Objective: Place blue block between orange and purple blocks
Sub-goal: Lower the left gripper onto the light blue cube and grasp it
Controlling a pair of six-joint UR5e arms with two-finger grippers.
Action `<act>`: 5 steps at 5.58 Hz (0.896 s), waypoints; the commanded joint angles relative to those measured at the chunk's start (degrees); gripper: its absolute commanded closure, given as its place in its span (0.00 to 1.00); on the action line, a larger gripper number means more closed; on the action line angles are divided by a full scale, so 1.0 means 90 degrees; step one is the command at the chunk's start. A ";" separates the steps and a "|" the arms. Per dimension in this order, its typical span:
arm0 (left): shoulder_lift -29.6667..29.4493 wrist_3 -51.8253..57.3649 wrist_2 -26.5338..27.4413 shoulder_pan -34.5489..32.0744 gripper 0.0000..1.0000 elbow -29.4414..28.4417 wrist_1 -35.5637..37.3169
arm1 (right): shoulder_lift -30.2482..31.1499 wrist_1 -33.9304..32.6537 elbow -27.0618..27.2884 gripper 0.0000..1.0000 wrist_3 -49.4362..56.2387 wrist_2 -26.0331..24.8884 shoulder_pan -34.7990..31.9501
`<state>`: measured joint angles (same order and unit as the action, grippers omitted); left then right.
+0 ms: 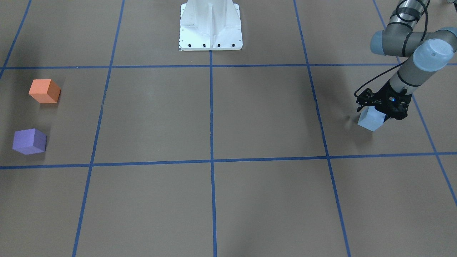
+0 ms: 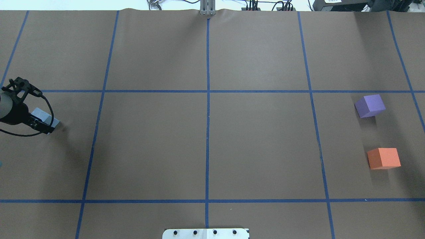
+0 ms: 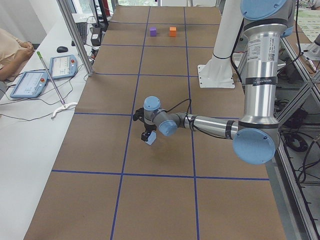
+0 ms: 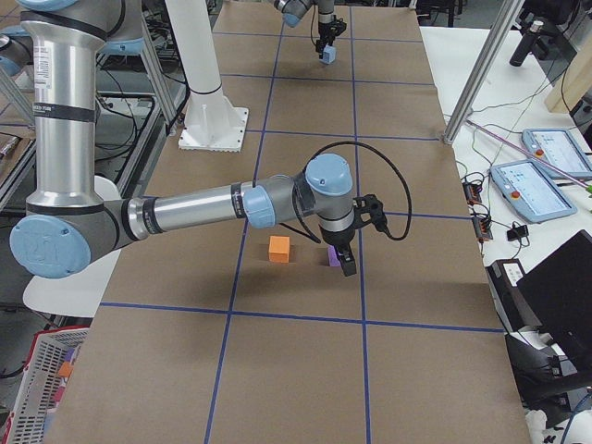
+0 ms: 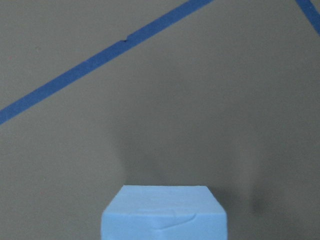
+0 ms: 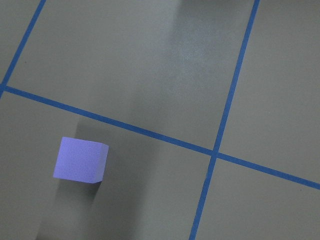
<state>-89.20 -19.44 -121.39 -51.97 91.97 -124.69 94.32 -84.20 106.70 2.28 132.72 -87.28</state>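
A: Where is the blue block (image 1: 369,123) sitting right now?

B: It is resting on the surface under the left end effector (image 1: 376,111), close to the left edge of the surface (image 1: 250,117), about halfway along that edge. The fingers are wide open, not clamping it.

A: And the other two?

B: They are resting over by the right edge, well apart from the blue one. The orange block (image 1: 44,91) is lying nearer the robot's white base (image 1: 210,26), and the purple block (image 1: 29,141) is lying farther out from it. The two are standing apart, not touching.

A: What is the right arm doing?

B: It is reaching out over that side, and the right end effector (image 4: 344,259) is hovering near the purple block. I'm only seeing it from the end of the surface, but its fingers are apart.

A: Anything else on there?

B: Only the blue tape lines (image 1: 211,114), which are dividing the surface into squares.
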 commanded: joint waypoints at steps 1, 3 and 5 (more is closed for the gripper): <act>-0.0049 0.0002 -0.0018 0.0042 0.63 -0.0063 0.0007 | 0.0008 0.0000 0.0000 0.00 0.0000 0.0000 0.0000; -0.0195 -0.0018 -0.0164 0.0033 0.95 0.0403 0.0229 | 0.0008 0.0000 0.0000 0.00 0.0000 0.0000 0.0000; -0.1768 -0.1688 -0.0428 0.0400 0.93 0.1186 0.2312 | 0.0048 0.0000 0.0000 0.00 -0.0029 0.0019 0.0000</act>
<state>-98.03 -27.33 -124.70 -50.62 100.43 -111.69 94.67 -84.20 106.70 2.16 132.81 -87.28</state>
